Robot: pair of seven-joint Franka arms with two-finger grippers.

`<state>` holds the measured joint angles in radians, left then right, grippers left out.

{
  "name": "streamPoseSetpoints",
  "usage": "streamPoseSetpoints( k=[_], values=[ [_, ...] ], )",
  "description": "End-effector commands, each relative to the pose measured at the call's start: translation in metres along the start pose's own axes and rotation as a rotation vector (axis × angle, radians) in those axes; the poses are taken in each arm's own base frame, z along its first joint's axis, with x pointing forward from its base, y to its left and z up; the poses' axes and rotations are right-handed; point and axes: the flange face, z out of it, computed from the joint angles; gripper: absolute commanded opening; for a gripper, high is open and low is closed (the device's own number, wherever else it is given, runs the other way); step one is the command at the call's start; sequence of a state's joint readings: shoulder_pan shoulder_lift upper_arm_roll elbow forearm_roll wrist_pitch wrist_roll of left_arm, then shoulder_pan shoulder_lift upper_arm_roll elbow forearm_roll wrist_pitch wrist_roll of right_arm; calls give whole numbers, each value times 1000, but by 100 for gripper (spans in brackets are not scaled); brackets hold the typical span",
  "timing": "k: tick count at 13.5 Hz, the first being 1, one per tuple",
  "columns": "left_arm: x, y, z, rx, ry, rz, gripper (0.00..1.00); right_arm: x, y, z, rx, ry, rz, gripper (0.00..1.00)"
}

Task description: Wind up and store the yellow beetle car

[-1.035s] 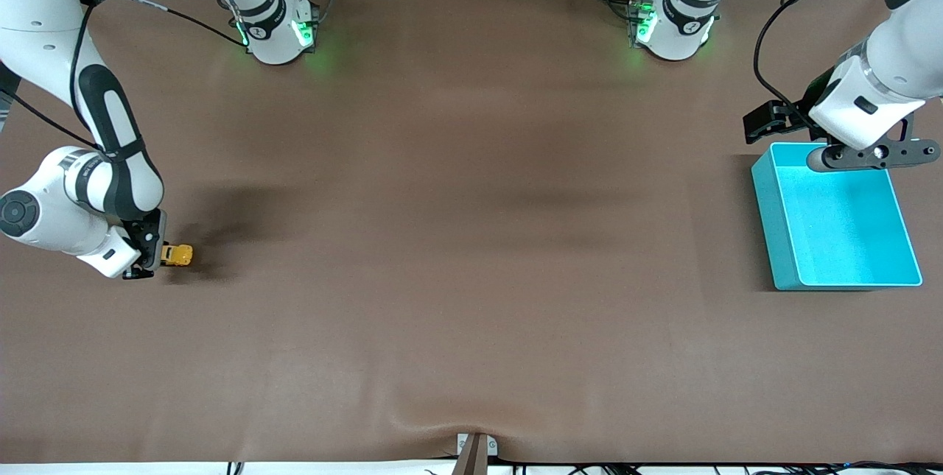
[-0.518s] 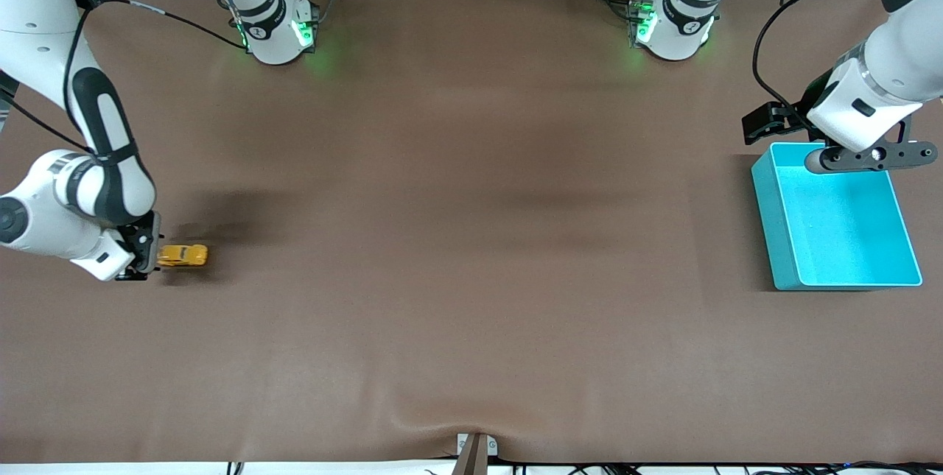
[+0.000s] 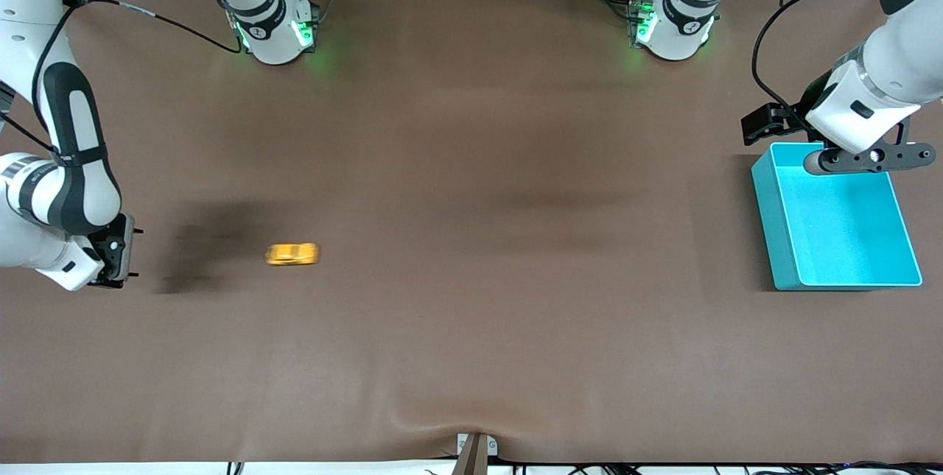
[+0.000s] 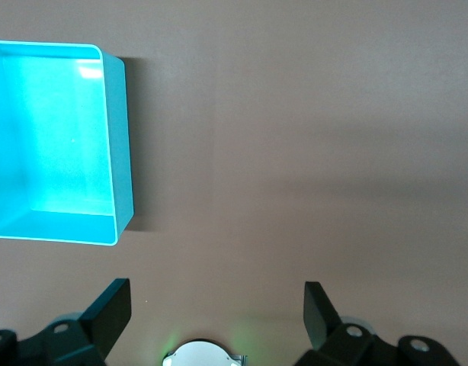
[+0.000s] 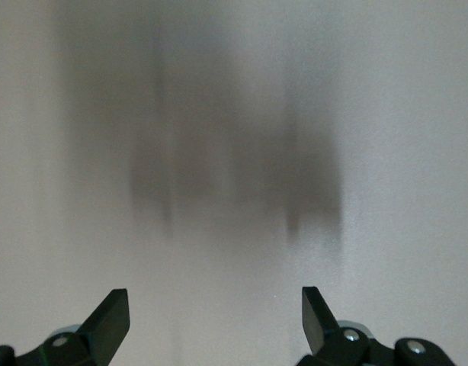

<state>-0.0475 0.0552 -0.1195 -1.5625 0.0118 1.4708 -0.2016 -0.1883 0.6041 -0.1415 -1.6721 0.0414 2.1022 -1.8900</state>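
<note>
The yellow beetle car (image 3: 292,254) is on the brown table, blurred with motion, apart from both grippers. My right gripper (image 3: 112,252) is low over the table at the right arm's end, open and empty; its wrist view (image 5: 215,301) shows only bare table and a blurred shadow. My left gripper (image 3: 768,123) is open and empty beside the corner of the turquoise bin (image 3: 766,217) that is farthest from the front camera. The bin is empty. The left wrist view shows the open left gripper (image 4: 216,293) and the bin (image 4: 121,152).
The two arm bases (image 3: 276,33) (image 3: 670,29) stand with green lights along the table's edge farthest from the front camera. A bracket (image 3: 475,451) sits at the middle of the nearest edge. The brown cloth has a wrinkle just above it.
The car has left the right gripper and rolled across the table toward the left arm's end. The right gripper has drawn back toward its own end. The left arm has barely moved.
</note>
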Motion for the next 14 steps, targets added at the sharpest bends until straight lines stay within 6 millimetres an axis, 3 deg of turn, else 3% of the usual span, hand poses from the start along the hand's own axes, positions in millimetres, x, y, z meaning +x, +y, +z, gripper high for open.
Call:
streamPoseSetpoints(
  k=[1,4,8,14],
  values=[
    [2,4,2,-1,0,-16,100,-10,0,-4,11,34,21,100],
    [3,4,4,-2,-2,-16,100,-16,-3,-4,17,39,30,100],
    [7,23,17,-10,-30,-66,100,-15,-7,-10,48,50,64,100],
    [15,5,33,-28,-42,-107,100,-16,-16,-24,95,65,159,100]
  ],
)
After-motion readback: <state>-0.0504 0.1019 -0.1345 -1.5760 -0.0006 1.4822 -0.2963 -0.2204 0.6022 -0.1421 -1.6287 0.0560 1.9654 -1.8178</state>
